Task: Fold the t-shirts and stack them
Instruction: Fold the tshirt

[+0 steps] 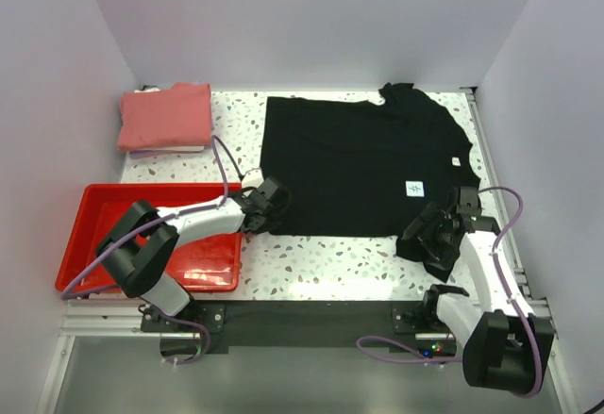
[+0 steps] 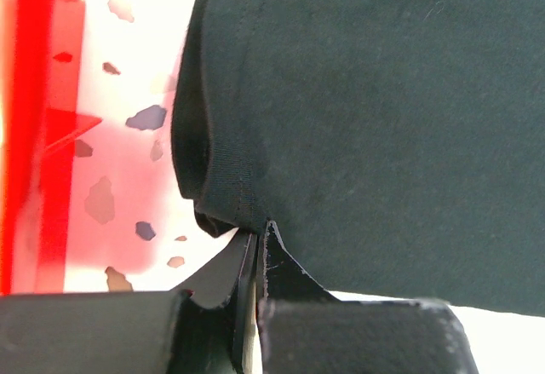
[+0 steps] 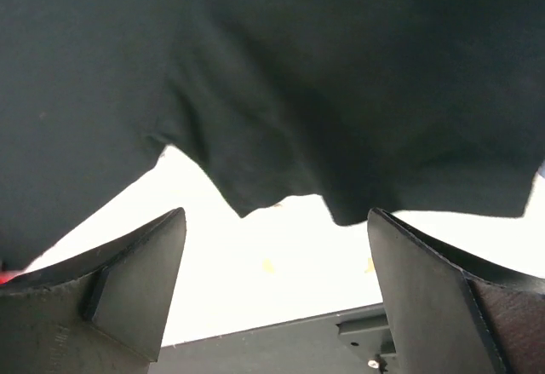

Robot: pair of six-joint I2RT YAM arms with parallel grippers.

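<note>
As seen from above, black t-shirt: it is spread flat on the speckled table.
From above, pink t-shirt: it is folded and lies at the far left corner, well apart from the black one, behind the red tray.
From above, left gripper: it is set at the near left corner of the black shirt.
From above, right gripper: it is set at the near right edge, where some cloth is bunched up.
Left wrist, grip: the fingers are pressed tight together, and the hem is pinched between them.
Right wrist, grip: the fingers are spread wide and nothing is held; black cloth is seen just past them.
Step in hand: the right corner is likely to be caught next, so a fold can be made.
How it is done well: the open fingers should be slid around the hem and closed firmly. Both corners should then be lifted together and kept level, so the cloth is not dragged crooked.
</note>
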